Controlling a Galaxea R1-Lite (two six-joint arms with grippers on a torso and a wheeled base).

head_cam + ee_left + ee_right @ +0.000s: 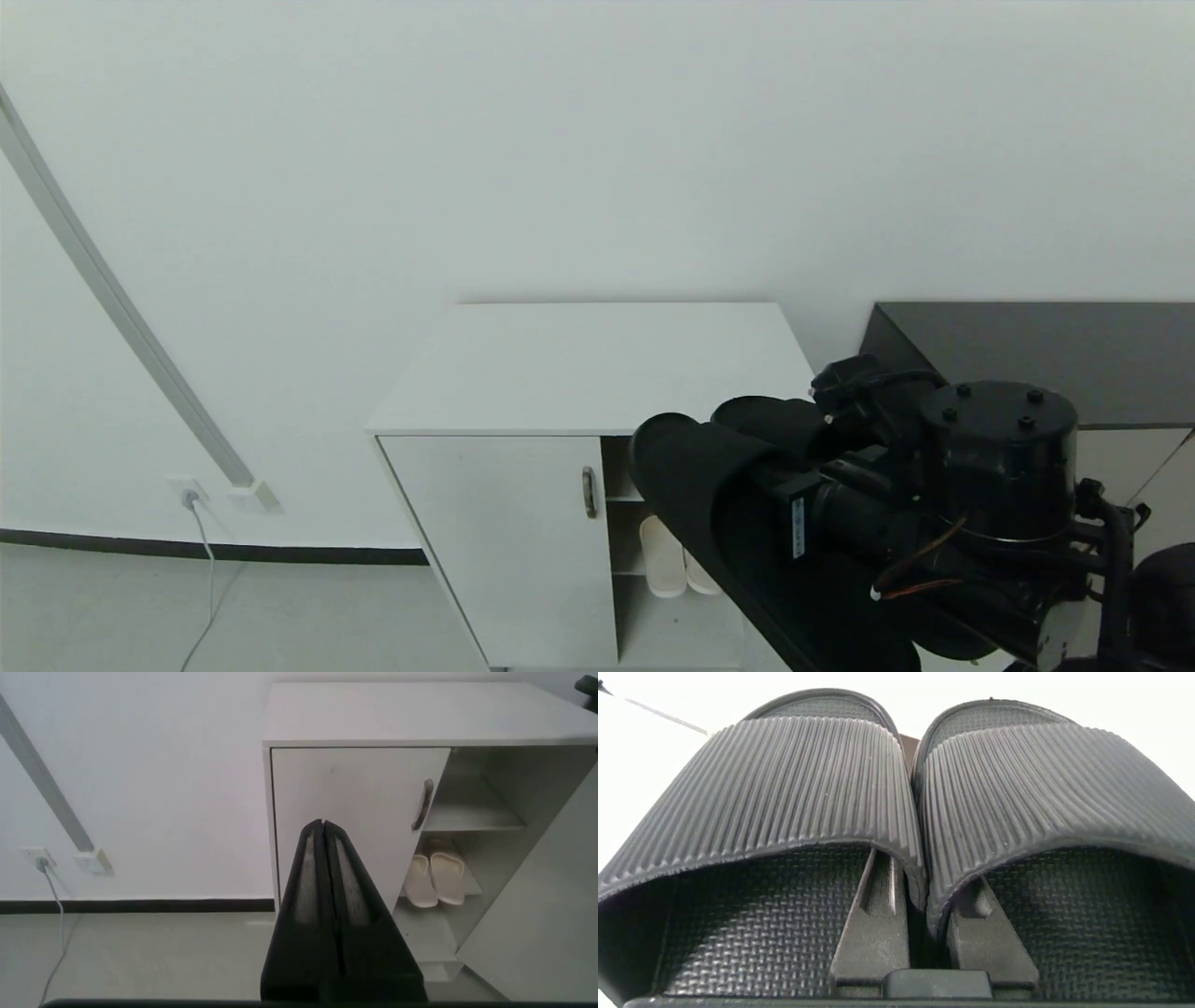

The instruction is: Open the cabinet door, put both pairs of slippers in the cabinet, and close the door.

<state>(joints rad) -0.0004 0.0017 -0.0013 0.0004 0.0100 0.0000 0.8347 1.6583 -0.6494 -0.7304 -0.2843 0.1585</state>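
The white cabinet (579, 364) stands against the wall with its left door (504, 532) closed and its right side open. A pair of white slippers (665, 558) lies side by side on a lower shelf inside, also seen as white slippers (434, 877). My right gripper (920, 896) is shut on a pair of black ribbed slippers (896, 793), one finger inside each, pinching their inner sides together. The black slippers (709, 467) hang in front of the cabinet's open right half. My left gripper (322, 826) is shut and empty, pointing at the closed door from some distance.
The opened right door (542, 915) swings out toward me on the cabinet's right. A dark grey counter (1046, 355) adjoins the cabinet on the right. A wall socket (187, 490) with a cable and a slanted grey strip (103, 280) are on the left wall.
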